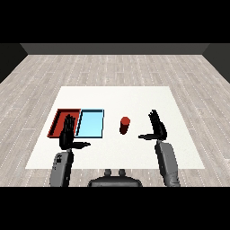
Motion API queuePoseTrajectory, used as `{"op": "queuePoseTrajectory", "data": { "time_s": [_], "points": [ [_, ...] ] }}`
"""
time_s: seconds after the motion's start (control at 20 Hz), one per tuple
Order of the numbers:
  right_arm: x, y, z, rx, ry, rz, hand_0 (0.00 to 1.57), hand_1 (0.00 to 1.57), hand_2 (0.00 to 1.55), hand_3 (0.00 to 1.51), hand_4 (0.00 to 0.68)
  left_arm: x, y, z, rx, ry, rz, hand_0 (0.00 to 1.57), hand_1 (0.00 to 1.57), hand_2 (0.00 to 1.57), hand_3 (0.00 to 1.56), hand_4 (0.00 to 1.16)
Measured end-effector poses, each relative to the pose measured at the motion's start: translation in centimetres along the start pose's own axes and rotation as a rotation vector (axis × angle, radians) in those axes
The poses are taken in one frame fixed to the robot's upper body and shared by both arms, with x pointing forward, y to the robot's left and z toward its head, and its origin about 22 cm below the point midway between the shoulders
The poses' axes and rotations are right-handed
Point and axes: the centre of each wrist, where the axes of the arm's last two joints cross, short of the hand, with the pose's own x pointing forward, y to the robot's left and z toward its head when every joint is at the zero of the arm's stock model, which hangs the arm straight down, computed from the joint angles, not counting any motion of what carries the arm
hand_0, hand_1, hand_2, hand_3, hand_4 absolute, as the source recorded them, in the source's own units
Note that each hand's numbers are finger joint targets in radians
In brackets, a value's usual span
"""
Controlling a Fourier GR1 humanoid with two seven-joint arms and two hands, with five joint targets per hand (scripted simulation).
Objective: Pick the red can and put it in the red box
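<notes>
1. Both grey forearms rose from the near table edge, the left forearm (61, 168) and the right forearm (167, 162).
2. Left hand (67, 134) was spread, fingers straight, thumb out, overlapping the red tray (57, 117).
3. Right hand (157, 128) was likewise spread and held nothing.
4. Upright on the white table (117, 96), the red can (124, 124) stood between the right hand and the light blue tray (91, 123), touching neither.

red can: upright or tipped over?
Upright. The red can stands on end on the white table, right of the light blue tray; neither hand touches it.
</notes>
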Motion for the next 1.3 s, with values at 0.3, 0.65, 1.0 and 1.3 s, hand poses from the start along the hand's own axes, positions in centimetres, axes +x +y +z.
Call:
{"op": "queuePoseTrajectory", "data": {
  "time_s": [0.3, 0.65, 1.0, 1.3],
  "points": [
    [-1.7, 1.9, -0.8, 0.001, 0.032, -0.07, 0.0, 0.0, 0.0, 0.0, 0.0, 0.9, 0.2, -0.1, 0.007, 0.004, -0.009, 0.0, 0.0, 0.0, 0.0, 0.0],
    [-4.3, 3.5, -0.9, -0.003, 0.062, -0.123, 0.0, 0.0, 0.0, 0.0, 0.0, 0.6, -0.3, -0.6, 0.017, 0.003, -0.008, 0.0, 0.0, 0.0, 0.0, 0.0],
    [-5.3, 5.6, -1.3, 0.001, 0.084, -0.16, 0.0, 0.0, 0.0, 0.0, 0.0, 0.7, -0.4, -0.2, 0.013, -0.001, -0.008, 0.0, 0.0, 0.0, 0.0, 0.0],
    [-6.2, 6.8, -1.5, -0.003, 0.099, -0.192, 0.0, 0.0, 0.0, 0.0, 0.0, 0.6, -0.5, -0.4, 0.011, -0.002, 0.005, 0.0, 0.0, 0.0, 0.0, 0.0]
  ]
}}
